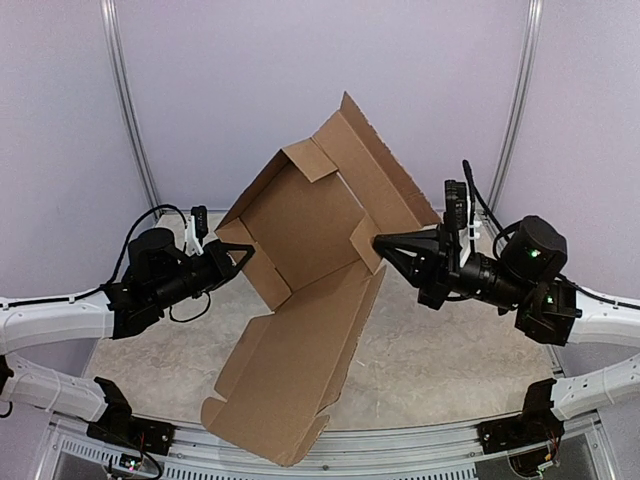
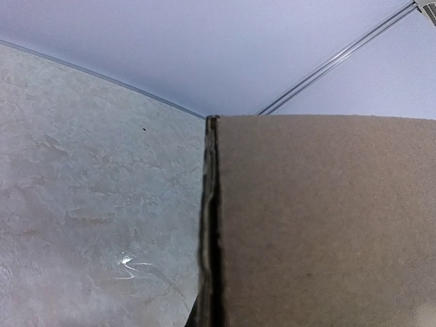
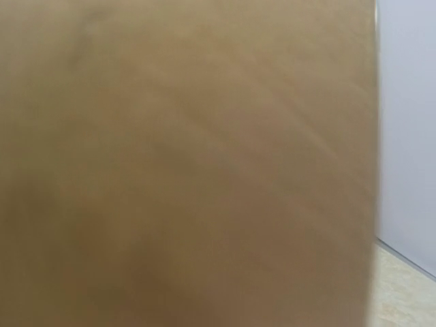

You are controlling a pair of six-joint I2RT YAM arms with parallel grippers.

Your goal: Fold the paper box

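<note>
The paper box (image 1: 300, 225) stands open and tilted over the desk (image 1: 430, 370), its long flap reaching the near edge. The left claw (image 1: 245, 252) pinches its left wall. The right claw (image 1: 380, 243), closed tight, touches its right flap.

Two arms: left arm (image 1: 55, 322), right arm (image 1: 600, 322), white link shells, black joints. Black cylindrical wrist motors. Black tapered left hand (image 1: 241, 253), right hand (image 1: 380, 242). Black cables (image 1: 150, 212) loop near wrists. Green lights (image 1: 527, 253) on right motor.

Soft, even light. In the right wrist view the brown cardboard sheet (image 3: 184, 163) is blurred. Small glare on the pale bench (image 2: 82, 204), lower left.
</note>
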